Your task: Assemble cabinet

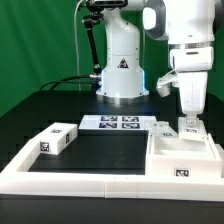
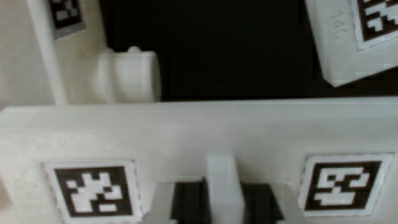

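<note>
cabinet shell [image 1: 166,152]: hollow white box, exterior view's right, near marker board [image 1: 118,123]. rigid, likely light, smooth and slip-prone. gripper [image 2: 217,197]: seemingly pinching the thin fin of a separate tagged white piece, a sound hold. loose block [image 1: 57,139]: well apart.

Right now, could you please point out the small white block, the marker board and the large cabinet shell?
small white block [image 1: 60,134], exterior view, on its top face.
marker board [image 1: 120,123], exterior view, middle of the sheet.
cabinet shell [image 1: 205,170], exterior view, front wall beside its tag.
</note>
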Controlling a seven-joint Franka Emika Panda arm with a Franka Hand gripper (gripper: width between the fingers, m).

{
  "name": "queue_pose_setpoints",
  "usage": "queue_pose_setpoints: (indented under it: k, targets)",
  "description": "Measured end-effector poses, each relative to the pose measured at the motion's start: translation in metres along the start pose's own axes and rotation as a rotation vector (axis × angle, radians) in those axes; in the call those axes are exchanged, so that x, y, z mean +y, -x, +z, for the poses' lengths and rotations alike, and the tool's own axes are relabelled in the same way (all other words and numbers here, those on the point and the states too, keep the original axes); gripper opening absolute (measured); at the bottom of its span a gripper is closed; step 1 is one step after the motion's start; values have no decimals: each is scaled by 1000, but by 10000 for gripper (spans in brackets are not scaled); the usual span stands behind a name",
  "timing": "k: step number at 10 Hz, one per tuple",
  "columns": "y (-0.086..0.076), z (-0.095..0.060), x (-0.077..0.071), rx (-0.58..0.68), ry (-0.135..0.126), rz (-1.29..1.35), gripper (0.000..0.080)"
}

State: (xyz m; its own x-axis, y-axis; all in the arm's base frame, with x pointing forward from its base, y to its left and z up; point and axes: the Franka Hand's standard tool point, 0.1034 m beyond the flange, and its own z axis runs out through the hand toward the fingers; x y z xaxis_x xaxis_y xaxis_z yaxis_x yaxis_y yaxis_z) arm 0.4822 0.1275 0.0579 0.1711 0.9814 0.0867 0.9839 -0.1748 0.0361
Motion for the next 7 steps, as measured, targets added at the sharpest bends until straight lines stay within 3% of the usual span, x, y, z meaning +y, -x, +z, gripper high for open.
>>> queue_pose_setpoints:
  k: [2,6,7]
  targets:
    - [0,1,9,0,-2,1,68]
    - [-2,2,62,12,2,10,68]
    - [-3,2,62,13,4,12,68]
